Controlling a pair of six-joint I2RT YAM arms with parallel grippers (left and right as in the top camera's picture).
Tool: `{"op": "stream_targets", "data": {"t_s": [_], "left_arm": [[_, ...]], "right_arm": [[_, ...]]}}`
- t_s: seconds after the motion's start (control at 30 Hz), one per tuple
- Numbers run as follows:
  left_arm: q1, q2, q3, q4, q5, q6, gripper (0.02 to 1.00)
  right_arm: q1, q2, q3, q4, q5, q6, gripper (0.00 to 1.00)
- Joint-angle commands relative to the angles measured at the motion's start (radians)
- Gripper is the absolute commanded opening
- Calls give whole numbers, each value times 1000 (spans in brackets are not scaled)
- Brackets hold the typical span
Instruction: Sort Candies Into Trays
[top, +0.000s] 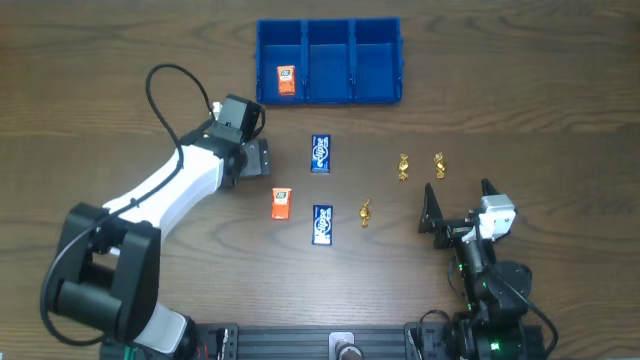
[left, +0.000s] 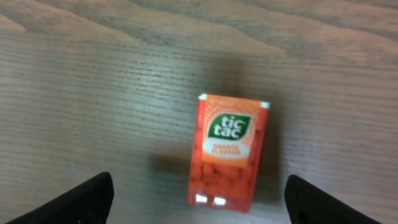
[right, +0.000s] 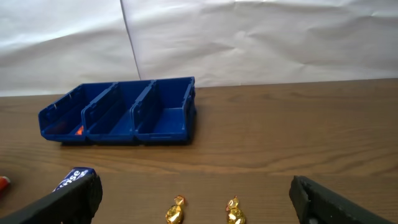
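Below the left gripper (left: 199, 179), whose fingers (left: 87, 199) are spread wide and hold nothing, an orange candy box (left: 229, 151) lies flat on the wooden table (top: 120, 80). It sits in the gap between the two tips, nearer the right-hand one, and touches neither. From above, the left gripper (top: 258, 160) hides that box (top: 282, 203). Its fingers are hard to make out there under the wrist housing, and the wrist view's edge cuts them off. Well to the right of the box lies a blue packet (top: 322, 224), and a second blue packet (top: 320, 153) lies a little farther up the table; nothing lies between the gripper and the box. A lone gold-wrapped candy (top: 365, 212) rests to the right of the nearer packet, with a pair of gold-wrapped candies (top: 403, 166) beyond it. Near these the right gripper (top: 458, 200) is well above the table, its fingers also wide apart and empty. At the far side stands the blue tray (top: 330, 98) of three compartments, with a second orange box (top: 286, 81) in its left one. From the right wrist the tray's wall (right: 124, 115) hides most of that box.
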Motion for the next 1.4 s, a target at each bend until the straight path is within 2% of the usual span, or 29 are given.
{"op": "stream_targets", "data": {"t_s": [0.03,0.2,0.33,0.43,0.6,0.67,0.73,0.87,1.03,1.2,1.4], "left_arm": [[2,87,0,50,34,13,855],[2,108,0,74,55,27,761],[2,108,0,74,55,26,518],[2,108,0,74,69,26,413],[2,85,9,74,77,11,358],[-5,-10,97,65,75,11,314],[-16,-47,171,43,52,11,316],[-64,-2,564,-21,-34,58,338],[-61,282,867,-154,-32,53,338],[-46,415,878,-150,-8,29,360],[-30,427,878,-155,-6,26,367]], "right_arm": [[-7,-5,-2,-5,-5,-11,1000],[-7,-5,-2,-5,-5,-11,998],[-7,-5,-2,-5,-5,-11,998],[-7,-5,-2,-5,-5,-11,998],[-7,-5,-2,-5,-5,-11,998],[-7,-5,-2,-5,-5,-11,998],[-7,-5,-2,-5,-5,-11,998],[-7,-5,-2,-5,-5,-11,998],[-7,-5,-2,-5,-5,-11,998],[-7,-5,-2,-5,-5,-11,998],[-7,-5,-2,-5,-5,-11,998]]}}
